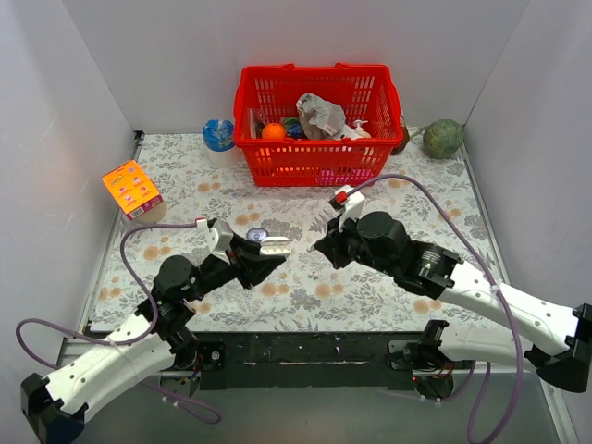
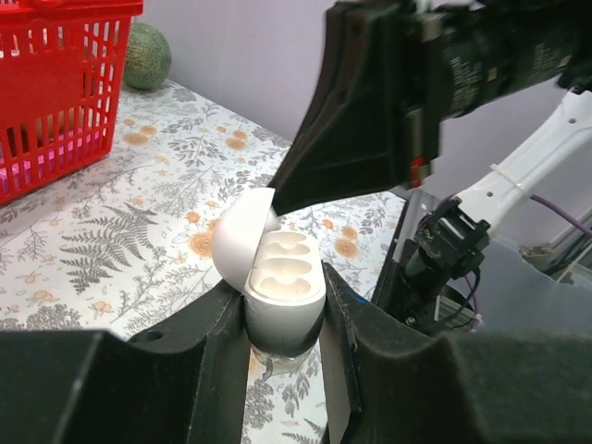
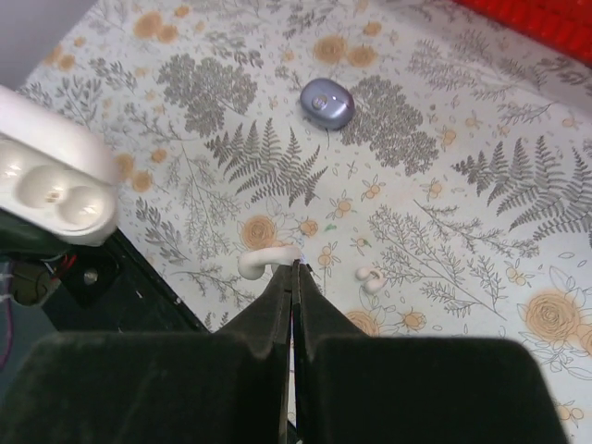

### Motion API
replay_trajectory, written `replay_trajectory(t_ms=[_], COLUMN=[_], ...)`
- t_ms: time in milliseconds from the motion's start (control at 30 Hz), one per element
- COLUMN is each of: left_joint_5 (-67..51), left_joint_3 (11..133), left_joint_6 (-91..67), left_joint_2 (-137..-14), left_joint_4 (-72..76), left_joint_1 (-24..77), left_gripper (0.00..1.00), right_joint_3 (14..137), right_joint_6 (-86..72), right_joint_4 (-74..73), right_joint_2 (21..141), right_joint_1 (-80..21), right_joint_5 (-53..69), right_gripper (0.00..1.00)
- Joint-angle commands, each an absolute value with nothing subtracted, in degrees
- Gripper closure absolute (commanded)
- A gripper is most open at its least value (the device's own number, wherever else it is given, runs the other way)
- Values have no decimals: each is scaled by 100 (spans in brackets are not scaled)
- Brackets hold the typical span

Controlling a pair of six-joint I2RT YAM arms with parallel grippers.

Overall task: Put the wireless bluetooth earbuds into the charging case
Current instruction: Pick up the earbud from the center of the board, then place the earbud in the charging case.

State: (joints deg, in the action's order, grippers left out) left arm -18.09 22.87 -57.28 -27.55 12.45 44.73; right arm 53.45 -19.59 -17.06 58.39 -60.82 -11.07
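My left gripper (image 1: 271,252) (image 2: 282,298) is shut on the charging case (image 1: 276,245) (image 2: 280,282), a white oval shell. It is held above the mat with its lid open and its two hollows facing up and empty. The case also shows at the left of the right wrist view (image 3: 51,180). My right gripper (image 1: 321,245) (image 3: 296,266) has its jaws closed, with a whitish curved earbud (image 3: 264,260) pinched at the tip. In the left wrist view its fingers (image 2: 356,120) point down just above the case lid. A purplish oval object and a small whitish bud (image 3: 373,276) lie on the mat.
A red basket (image 1: 319,125) (image 2: 55,92) with several items stands at the back. A blue-white cup (image 1: 219,136) is to its left and a green ball (image 1: 443,139) (image 2: 146,55) to its right. An orange box (image 1: 132,190) sits at the left edge.
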Motion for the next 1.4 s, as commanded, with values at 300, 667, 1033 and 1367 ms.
replay_trajectory(t_ms=[300,667,1033,1367], left_joint_5=[-1354,-624,-756,-765], left_joint_3=[2311,2180,2180,2127], left_joint_6=[-5081,-3904,-3463,-3393], left_joint_2=[-4411,-4807,-4948,-4790], left_joint_4=[3612,4060,4324,4184], left_joint_1=[4474,4482,4640,4799], left_gripper=[100,100,100,100], right_joint_3=[6872,8437,9210,9659], right_joint_6=[-2443,-2751,-2804,-2628], right_joint_4=[-3102,-4456,-4763,-4579], right_joint_2=[5580,6433,7233,7708], right_joint_1=[-6082,-6108,-6662,-6838], right_joint_5=[-1635,-1925,-2250,-2303], right_gripper=[99,99,99,99])
